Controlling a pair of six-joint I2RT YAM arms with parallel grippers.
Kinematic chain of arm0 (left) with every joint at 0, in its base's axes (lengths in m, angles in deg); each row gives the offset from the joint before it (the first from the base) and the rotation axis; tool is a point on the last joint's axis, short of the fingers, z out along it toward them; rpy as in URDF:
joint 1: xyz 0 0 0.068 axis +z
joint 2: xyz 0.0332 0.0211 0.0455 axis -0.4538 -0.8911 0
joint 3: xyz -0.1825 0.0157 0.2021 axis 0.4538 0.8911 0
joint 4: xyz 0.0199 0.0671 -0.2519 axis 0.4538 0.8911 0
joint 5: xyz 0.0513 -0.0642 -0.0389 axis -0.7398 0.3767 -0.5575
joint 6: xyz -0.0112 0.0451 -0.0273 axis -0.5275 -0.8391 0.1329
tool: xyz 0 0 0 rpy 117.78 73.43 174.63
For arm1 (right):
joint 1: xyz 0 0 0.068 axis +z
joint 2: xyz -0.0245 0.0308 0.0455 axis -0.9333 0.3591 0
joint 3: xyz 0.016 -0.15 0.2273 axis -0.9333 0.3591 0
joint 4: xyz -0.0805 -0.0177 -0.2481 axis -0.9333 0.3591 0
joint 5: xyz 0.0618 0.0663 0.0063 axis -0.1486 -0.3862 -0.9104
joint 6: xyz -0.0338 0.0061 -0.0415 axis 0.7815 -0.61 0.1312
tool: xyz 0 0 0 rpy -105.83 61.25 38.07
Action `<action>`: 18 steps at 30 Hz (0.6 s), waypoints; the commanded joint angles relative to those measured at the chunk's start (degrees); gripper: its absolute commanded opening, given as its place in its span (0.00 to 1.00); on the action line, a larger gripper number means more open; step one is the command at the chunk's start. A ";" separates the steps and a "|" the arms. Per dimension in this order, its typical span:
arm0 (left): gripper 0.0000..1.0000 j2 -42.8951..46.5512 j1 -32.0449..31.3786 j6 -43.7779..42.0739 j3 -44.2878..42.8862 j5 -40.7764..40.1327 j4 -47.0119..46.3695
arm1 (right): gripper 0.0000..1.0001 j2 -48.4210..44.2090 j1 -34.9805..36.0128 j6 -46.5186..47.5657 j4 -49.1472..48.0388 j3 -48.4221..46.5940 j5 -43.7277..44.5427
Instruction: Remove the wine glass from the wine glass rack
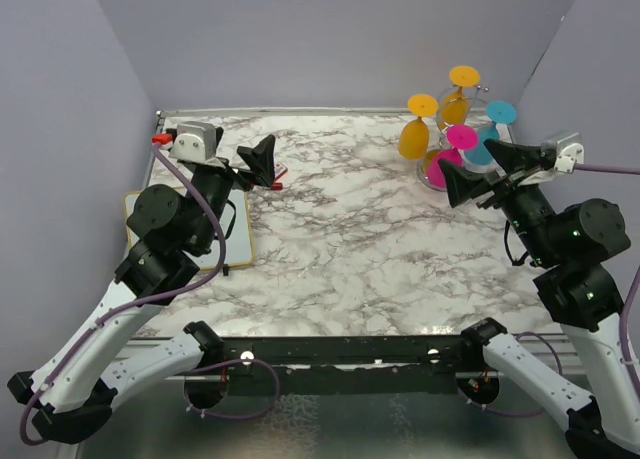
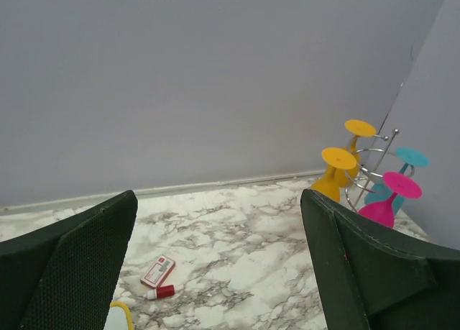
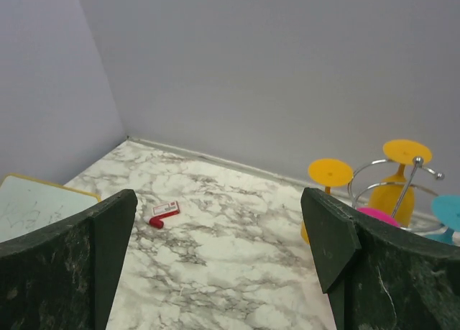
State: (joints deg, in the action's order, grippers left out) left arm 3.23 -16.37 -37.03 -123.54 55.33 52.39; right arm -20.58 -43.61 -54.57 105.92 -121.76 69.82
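The wine glass rack [image 1: 478,97], a silver wire stand, is at the back right corner. Hanging upside down on it are two yellow glasses [image 1: 414,139], a pink glass [image 1: 446,160] and a teal glass [image 1: 486,139]. My right gripper [image 1: 466,165] is open and empty, just in front of and to the right of the rack, beside the pink glass. My left gripper [image 1: 262,163] is open and empty at the back left, far from the rack. The rack also shows in the left wrist view [image 2: 374,157] and the right wrist view [image 3: 413,173], beyond each open gripper [image 2: 218,200] [image 3: 218,197].
A small red-and-white box [image 2: 158,271] and a red-capped tube [image 2: 159,292] lie on the marble table below my left gripper. A white board with a yellow rim [image 1: 237,247] lies at the left edge. Grey walls close off the back and both sides.
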 commanded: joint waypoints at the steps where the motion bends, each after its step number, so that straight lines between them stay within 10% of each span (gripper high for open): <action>1: 0.99 0.14 2.76 3.35 1.16 5.00 1.35 | 0.99 1.69 0.81 -4.46 4.52 1.25 5.95; 18: 0.99 -6.73 8.61 8.70 1.37 16.70 4.12 | 0.99 5.16 2.29 -7.08 1.79 13.54 7.69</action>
State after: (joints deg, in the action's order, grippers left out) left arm -1.14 -8.50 -29.51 -120.80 66.83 55.99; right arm -17.57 -41.89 -60.40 109.26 -108.67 74.52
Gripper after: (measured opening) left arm 0.993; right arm 0.994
